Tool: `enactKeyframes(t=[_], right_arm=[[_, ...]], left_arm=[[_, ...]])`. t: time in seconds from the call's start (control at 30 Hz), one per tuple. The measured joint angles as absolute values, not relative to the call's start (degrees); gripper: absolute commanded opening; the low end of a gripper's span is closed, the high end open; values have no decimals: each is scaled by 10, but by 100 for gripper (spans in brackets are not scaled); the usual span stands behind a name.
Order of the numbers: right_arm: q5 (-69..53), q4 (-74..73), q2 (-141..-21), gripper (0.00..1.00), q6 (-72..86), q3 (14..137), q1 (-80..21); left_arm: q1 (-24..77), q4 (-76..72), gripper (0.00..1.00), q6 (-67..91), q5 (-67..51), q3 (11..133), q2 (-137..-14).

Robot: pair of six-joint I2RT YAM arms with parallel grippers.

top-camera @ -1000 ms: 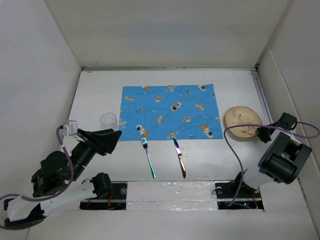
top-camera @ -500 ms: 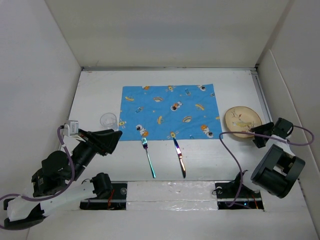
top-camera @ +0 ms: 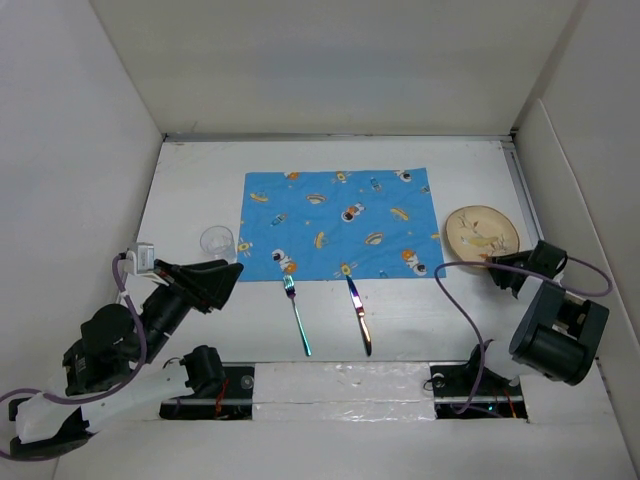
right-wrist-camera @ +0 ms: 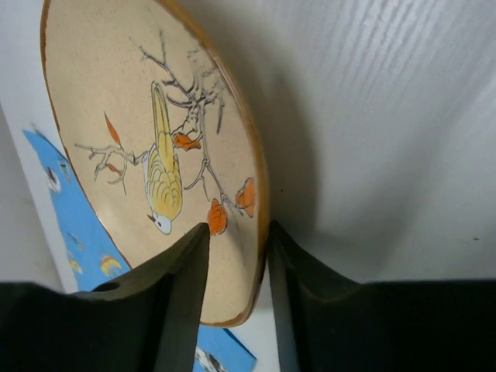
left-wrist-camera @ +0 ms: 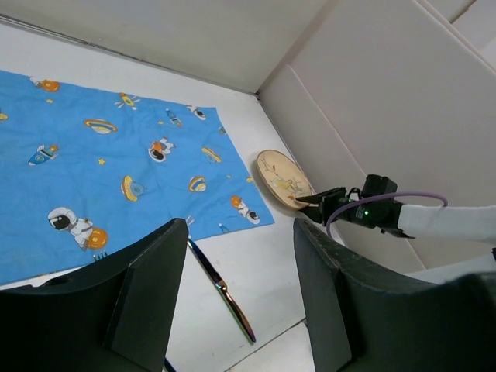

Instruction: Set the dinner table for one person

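The tan plate (top-camera: 480, 230) with a yellow bird painted on it sits at the right of the dinner table (top-camera: 430, 320), just off the blue placemat (top-camera: 340, 222). My right gripper (top-camera: 505, 262) is closing on the plate's near rim. In the right wrist view one finger lies over the plate (right-wrist-camera: 139, 139) face and the other under the rim, at the gripper (right-wrist-camera: 238, 226). The fork (top-camera: 297, 315) and knife (top-camera: 359, 315) lie below the placemat. A clear glass (top-camera: 217, 241) stands left of it. My left gripper (top-camera: 228, 275) hangs open and holds nothing (left-wrist-camera: 240, 232).
White walls (top-camera: 110, 150) close in the table on the left, back and right. The right wall stands close behind the plate. The arms' base rail (top-camera: 340, 385) runs along the near edge. The left wrist view also shows the knife (left-wrist-camera: 221, 291) and plate (left-wrist-camera: 280, 177).
My right gripper swung in towards the plate and is closing over its near rim. The plate shifted slightly up and to the left. The left arm barely moved.
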State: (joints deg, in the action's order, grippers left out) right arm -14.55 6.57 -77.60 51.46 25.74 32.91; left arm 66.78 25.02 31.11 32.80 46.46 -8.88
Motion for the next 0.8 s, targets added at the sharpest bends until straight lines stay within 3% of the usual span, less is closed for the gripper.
enactKeyframes(t=[0.1, 0.27, 0.4, 0.6, 0.8], right_arm=[[-127, 91, -776, 15, 554, 240, 317], [-114, 123, -726, 0, 610, 190, 302], [-89, 98, -664, 0, 620, 171, 291], [-29, -35, -477, 0, 602, 172, 288], [-74, -79, -430, 0, 540, 289, 276]], left_arm=[[668, 250, 53, 311, 328, 465, -89], [668, 250, 53, 311, 328, 465, -89], [668, 250, 53, 311, 330, 465, -90], [668, 252, 52, 311, 335, 465, -105], [668, 256, 52, 312, 350, 465, -125]])
